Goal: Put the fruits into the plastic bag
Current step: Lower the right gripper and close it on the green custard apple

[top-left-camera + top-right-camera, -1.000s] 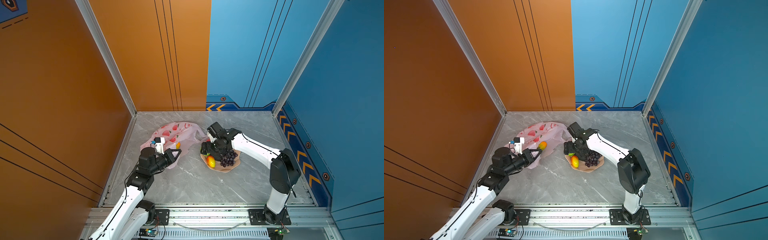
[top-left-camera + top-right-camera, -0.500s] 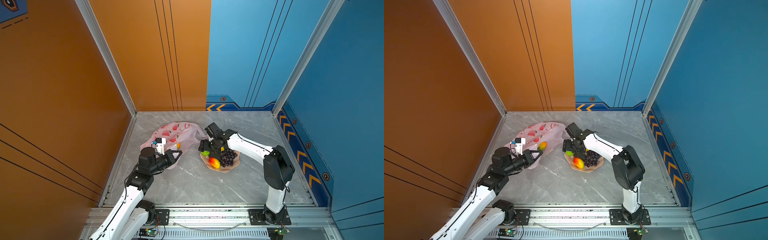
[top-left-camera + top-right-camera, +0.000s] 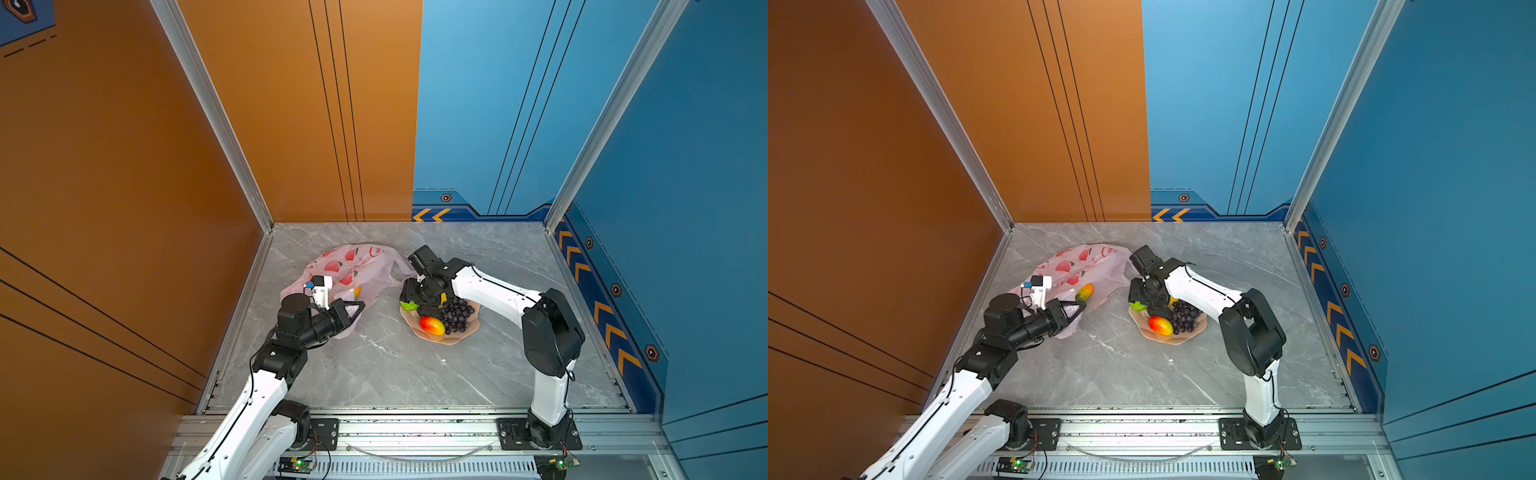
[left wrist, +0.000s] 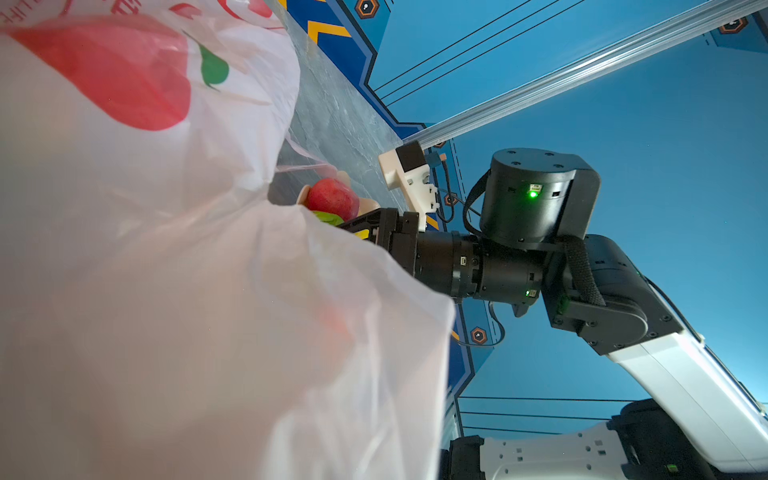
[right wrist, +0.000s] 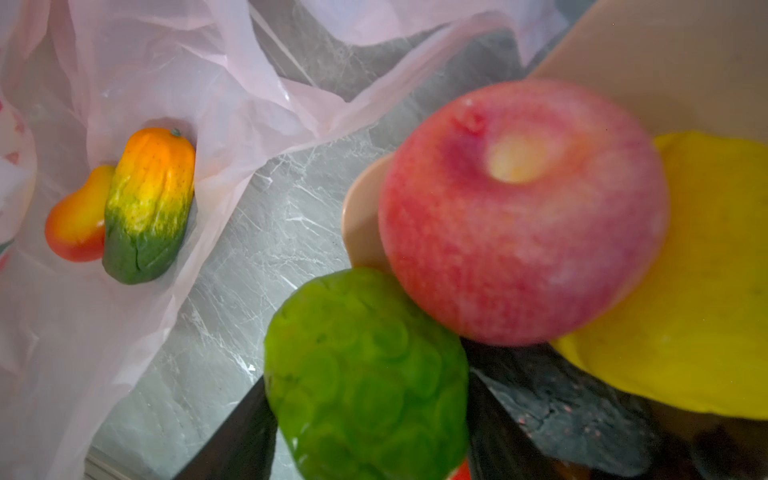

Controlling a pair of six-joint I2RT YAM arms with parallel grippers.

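Right tool (image 3: 411, 298) is hovering over the peach bowl (image 3: 451, 338) mid-worktop, with smooth red apple (image 5: 519, 208) and bumpy green round fruit (image 5: 365, 374) directly beneath; can't tell whether it's gripping. Right arm is nearer. Left tool (image 3: 358, 308) is clenching the thin crinkly plastic bag (image 3: 365, 259) rim toward the worktop's left edge. Glossy papaya shape (image 5: 149, 208) and mango (image 5: 75, 224) are lying inside.

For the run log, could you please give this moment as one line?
left gripper: shut on bag | right gripper: over green fruit at bowl rim, grip unclear | in bag: orange-green fruit, orange-red fruit
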